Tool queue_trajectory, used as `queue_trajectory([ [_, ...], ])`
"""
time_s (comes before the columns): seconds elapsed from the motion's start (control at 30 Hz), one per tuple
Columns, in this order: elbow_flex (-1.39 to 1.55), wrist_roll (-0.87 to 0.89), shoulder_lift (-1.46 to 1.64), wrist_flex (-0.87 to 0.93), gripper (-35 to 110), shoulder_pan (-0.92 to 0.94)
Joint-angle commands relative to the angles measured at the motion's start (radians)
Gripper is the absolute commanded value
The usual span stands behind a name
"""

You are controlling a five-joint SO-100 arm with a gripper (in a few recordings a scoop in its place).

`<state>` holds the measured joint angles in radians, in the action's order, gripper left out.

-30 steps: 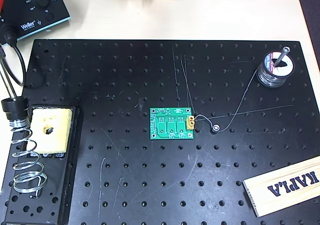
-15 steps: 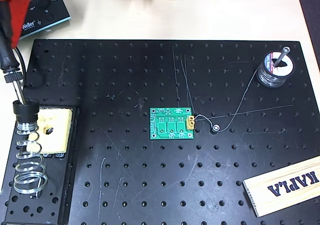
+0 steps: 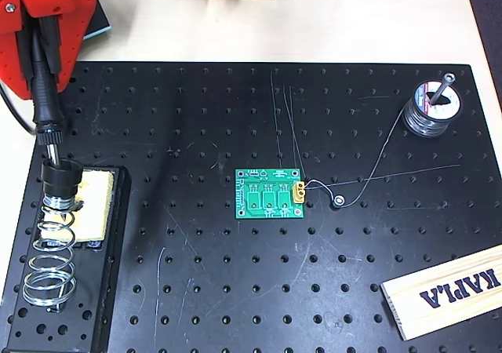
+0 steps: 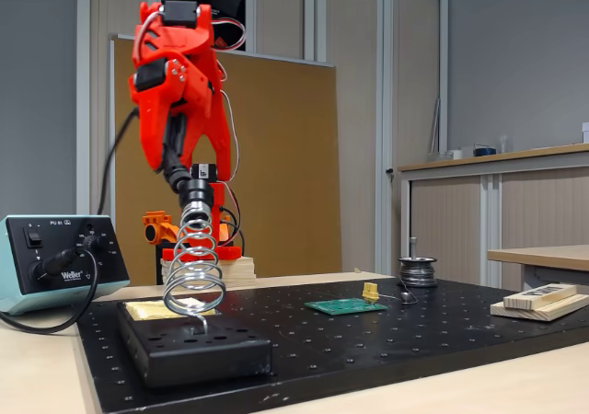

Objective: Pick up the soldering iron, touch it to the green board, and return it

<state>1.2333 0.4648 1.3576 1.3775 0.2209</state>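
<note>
My red gripper [image 3: 41, 51] is shut on the black handle of the soldering iron [image 3: 45, 106] at the top left of the overhead view. The iron's metal shaft points down into the black collar of the coiled spring holder [image 3: 49, 251]. In the fixed view the gripper [image 4: 177, 156] holds the soldering iron [image 4: 190, 186] steeply upright over the spring holder [image 4: 193, 267]. The green board [image 3: 270, 194] lies flat in the middle of the black perforated plate [image 3: 235, 290], its yellow connector on the right edge. It also appears as the green board [image 4: 346, 306], far from the gripper.
A yellow sponge [image 3: 96, 204] sits beside the spring on the holder base. The Weller box [image 4: 55, 258] stands at the left. A solder spool [image 3: 430, 108] sits at the back right with wire trailing to the board. A KAPLA plank [image 3: 447, 290] lies front right.
The gripper has come into the overhead view from the top left with the iron. The iron and the holder's collar have shifted to the right, and the spring leans that way.
</note>
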Motion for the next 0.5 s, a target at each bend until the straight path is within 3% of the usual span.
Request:
queue_trajectory([
  [0.0, 0.011, -0.012, -0.009, -0.029, 0, -0.091],
  [0.47, 0.015, -0.052, -0.023, -0.061, 0, -0.041],
])
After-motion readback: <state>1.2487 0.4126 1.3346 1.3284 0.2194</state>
